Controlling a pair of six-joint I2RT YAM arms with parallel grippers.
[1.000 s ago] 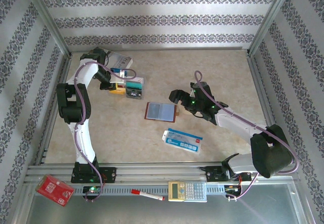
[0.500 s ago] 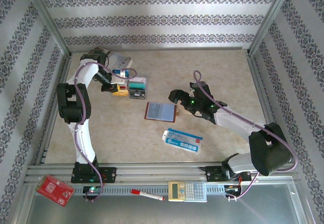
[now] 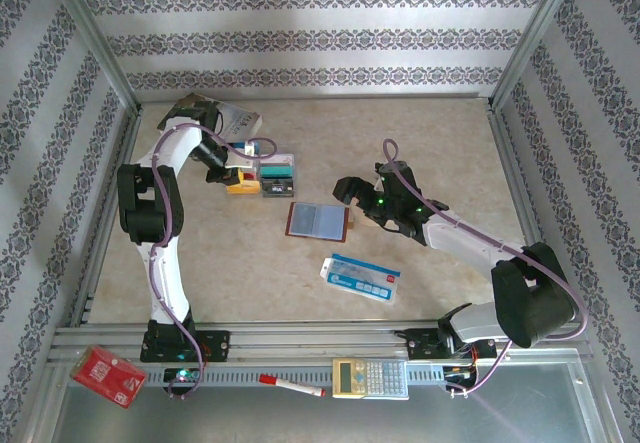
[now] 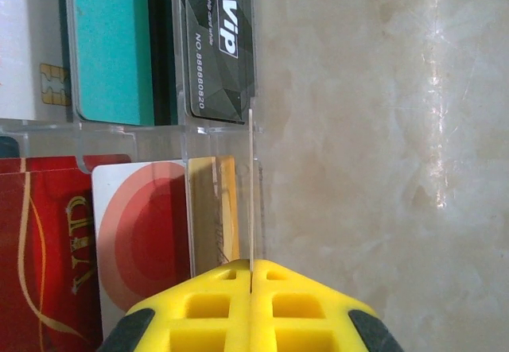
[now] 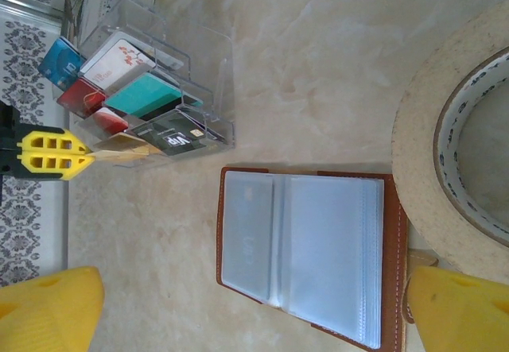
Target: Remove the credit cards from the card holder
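Note:
The card holder (image 3: pixel 318 221) (image 5: pixel 306 253) lies open on the table, brown leather with grey-blue sleeves, a faint card behind its left sleeve (image 5: pixel 248 237). My right gripper (image 5: pixel 256 288) (image 3: pixel 352 203) hovers over it, open, its yellow fingers wide on either side. My left gripper (image 4: pixel 251 266) (image 3: pixel 240 181) (image 5: pixel 79 155) is shut on a thin gold credit card (image 4: pixel 251 193), seen edge-on at the corner of a clear organiser (image 3: pixel 272 175) (image 5: pixel 183 66). The organiser's slots hold black (image 4: pixel 220 42), teal (image 4: pixel 111 46), red (image 4: pixel 40 249) and white-and-red (image 4: pixel 143 241) credit cards.
A tape roll (image 5: pixel 457 153) lies against the holder's right edge. A blue-and-white packet (image 3: pixel 362 277) sits nearer the front. A book (image 3: pixel 228 118) is at the back left. On the front rail lie a red packet (image 3: pixel 108 375), a pen (image 3: pixel 292 385) and a calculator (image 3: pixel 370 376).
My left gripper has shifted slightly to the right and forward with its card, staying beside the organiser. The right arm and the card holder have not moved.

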